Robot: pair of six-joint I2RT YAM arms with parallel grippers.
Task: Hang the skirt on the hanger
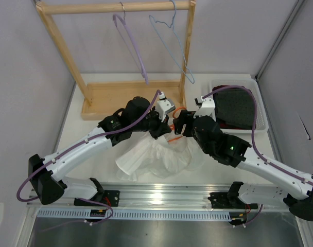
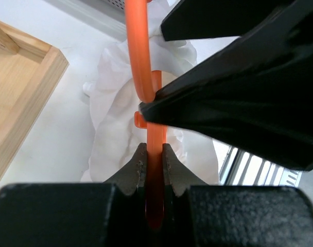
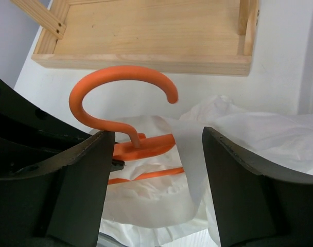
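Observation:
The white skirt (image 1: 151, 157) lies crumpled on the table in front of both grippers. The orange hanger (image 1: 175, 139) lies partly inside it. My left gripper (image 1: 166, 127) is shut on a bar of the hanger (image 2: 155, 154), just below its neck. In the right wrist view the hanger's hook (image 3: 120, 72) points toward the wooden base, and skirt fabric (image 3: 239, 128) drapes over the hanger's right side. My right gripper (image 3: 154, 154) is open wide just above the hanger's neck and a fold of skirt, holding nothing.
A wooden rack (image 1: 125, 95) stands at the back with a lilac hanger (image 1: 133, 43) and a pale blue wire hanger (image 1: 172, 41) on its rail. A white tray (image 1: 262, 110) with dark cloth is at the back right. A metal rail (image 1: 161, 195) runs along the near edge.

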